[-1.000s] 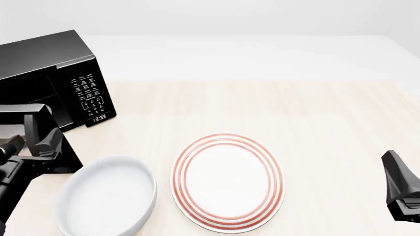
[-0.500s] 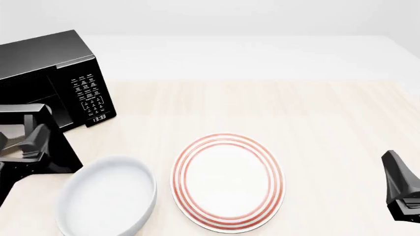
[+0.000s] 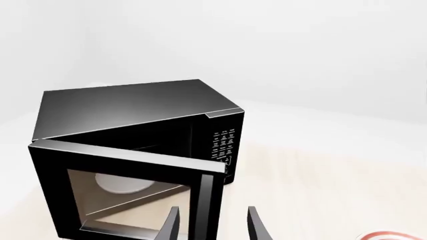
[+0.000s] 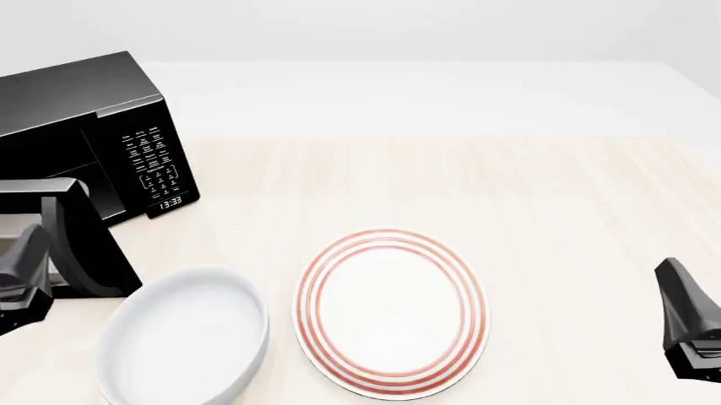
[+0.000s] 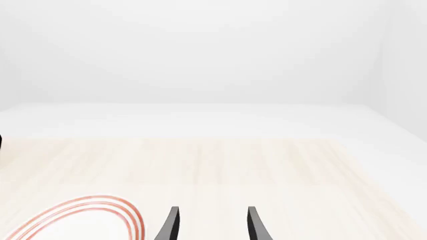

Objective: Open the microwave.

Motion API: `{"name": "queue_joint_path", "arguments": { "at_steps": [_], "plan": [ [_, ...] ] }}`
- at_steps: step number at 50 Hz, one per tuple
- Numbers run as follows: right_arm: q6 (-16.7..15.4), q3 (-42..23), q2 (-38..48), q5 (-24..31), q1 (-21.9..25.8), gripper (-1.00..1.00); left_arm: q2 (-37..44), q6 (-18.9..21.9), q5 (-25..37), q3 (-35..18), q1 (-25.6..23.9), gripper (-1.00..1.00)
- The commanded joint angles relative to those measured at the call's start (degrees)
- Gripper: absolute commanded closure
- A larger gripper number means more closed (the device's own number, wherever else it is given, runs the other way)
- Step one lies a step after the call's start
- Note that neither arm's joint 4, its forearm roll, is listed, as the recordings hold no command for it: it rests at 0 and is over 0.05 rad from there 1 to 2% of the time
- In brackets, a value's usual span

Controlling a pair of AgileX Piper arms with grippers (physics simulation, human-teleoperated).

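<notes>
The boxy glossy-black microwave [image 4: 96, 135] stands at the far left of the pale wood-grain worktop [image 4: 541, 211], its windowed door [image 3: 127, 195] swung ajar, showing the pale round turntable [image 3: 123, 182]. The left gripper [image 3: 213, 225] has its fingers parted and empty, close beside the door's free edge. The right gripper [image 5: 212, 225] is likewise spread and holds nothing, near the red-ringed white plate [image 4: 393, 310].

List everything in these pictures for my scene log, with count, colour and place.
microwave: one, black, far left of the table, door swung open, pale turntable inside.
bowl: one, white, near left, beside the plate.
plate: one, white with red rings, near centre.
table: one, pale wood.
left gripper: one, black, open, by the door's free edge.
right gripper: one, black, open, near right, over bare table.
</notes>
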Motion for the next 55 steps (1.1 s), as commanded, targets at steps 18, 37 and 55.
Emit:
{"name": "queue_joint_path", "arguments": {
  "at_steps": [18,37,55],
  "plan": [
    [-0.01,0.00,0.00,0.00,0.00,-1.00,-12.94,4.16,20.37,-11.56,-0.51,-1.00],
    [-0.01,0.00,-0.01,0.00,0.00,-1.00,-11.53,7.54,24.51,-18.51,-1.38,-1.00],
    [0.03,0.00,0.01,0.00,0.01,-1.00,-3.22,8.23,23.09,-26.52,-2.74,-1.00]
  ]
}}
